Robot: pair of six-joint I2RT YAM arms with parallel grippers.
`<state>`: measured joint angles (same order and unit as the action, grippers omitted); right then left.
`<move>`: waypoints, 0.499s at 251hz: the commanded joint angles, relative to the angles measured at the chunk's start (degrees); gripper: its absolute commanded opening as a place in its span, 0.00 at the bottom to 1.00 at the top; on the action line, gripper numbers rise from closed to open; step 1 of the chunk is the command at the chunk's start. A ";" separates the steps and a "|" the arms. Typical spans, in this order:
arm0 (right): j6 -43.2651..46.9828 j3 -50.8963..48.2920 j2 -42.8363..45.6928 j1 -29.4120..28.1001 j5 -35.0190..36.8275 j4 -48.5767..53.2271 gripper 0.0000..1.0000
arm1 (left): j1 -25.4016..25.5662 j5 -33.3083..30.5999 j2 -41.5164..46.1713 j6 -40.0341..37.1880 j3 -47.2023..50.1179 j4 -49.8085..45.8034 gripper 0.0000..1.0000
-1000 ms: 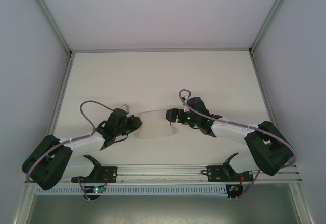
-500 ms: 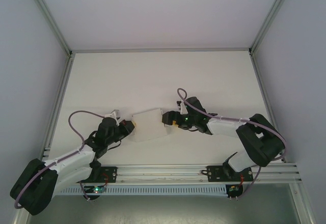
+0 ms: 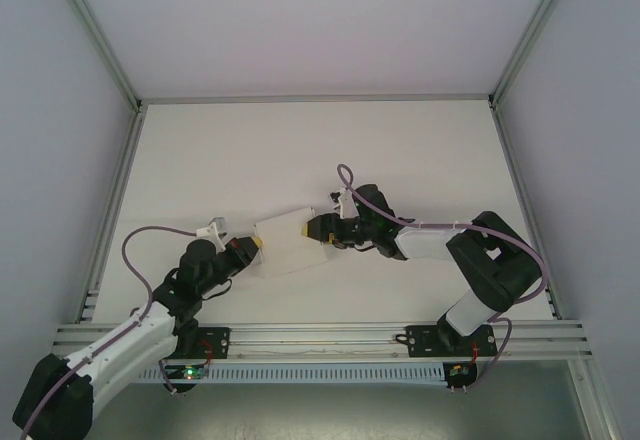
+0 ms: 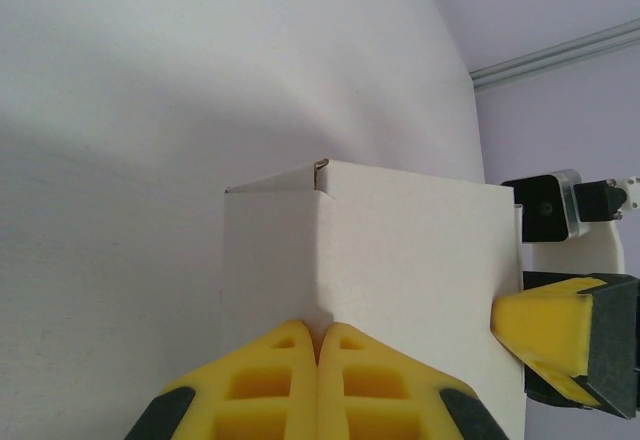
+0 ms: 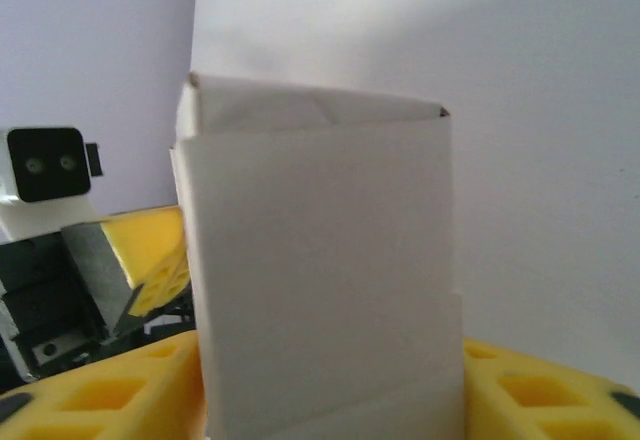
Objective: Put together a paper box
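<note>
Top external view: low over the worktop (image 3: 300, 150), our left pincer (image 3: 250, 248) is clenched on the paper box's (image 3: 285, 245) left edge, and our right pincer (image 3: 308, 228) is closing around its right end. We judge squaring-up is underway; closing flaps next needs a steady counter-hold.

The left end effector (image 4: 318, 332) has its yellow tips pressed together on the near edge of the white box (image 4: 400, 260), at a crease. One of the right end effector's fingers (image 4: 548, 332) meets the box's right side. The pale bench (image 4: 150, 110) lies behind.
</note>
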<state>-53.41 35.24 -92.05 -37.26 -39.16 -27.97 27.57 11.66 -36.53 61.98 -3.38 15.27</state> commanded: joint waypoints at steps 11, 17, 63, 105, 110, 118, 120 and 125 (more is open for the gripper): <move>-0.82 0.89 2.18 -0.89 -1.89 -2.71 0.42 | -0.85 0.83 2.51 0.21 -0.25 -3.04 0.00; -0.91 0.76 2.56 -0.89 -1.79 -2.66 0.40 | -0.85 1.03 2.61 0.04 -0.40 -2.90 0.00; -0.98 0.18 6.15 -0.41 -0.01 0.87 0.38 | -0.85 1.61 2.50 -5.16 -5.52 -8.87 0.69; -1.17 -0.48 10.61 2.19 3.63 8.38 0.39 | -0.70 1.48 -0.27 -17.73 -16.16 -17.77 1.00; -1.68 -0.58 11.06 2.71 3.94 9.31 0.39 | -0.57 2.61 -1.21 -20.66 -17.63 -18.09 1.00; -2.45 -0.75 11.74 3.57 4.13 10.36 0.39 | 0.31 4.94 -3.01 -26.12 -19.31 -17.15 1.00; -2.66 -0.78 11.88 3.70 4.14 10.60 0.39 | 0.62 5.59 -3.43 -27.57 -19.65 -16.79 1.00; -3.11 -0.88 12.18 4.21 4.11 11.14 0.39 | 1.50 7.22 -4.65 -31.16 -20.43 -15.94 1.00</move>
<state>-54.37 35.22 -82.70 -35.70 -37.63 -22.41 27.35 13.02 -37.26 50.41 -16.84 1.72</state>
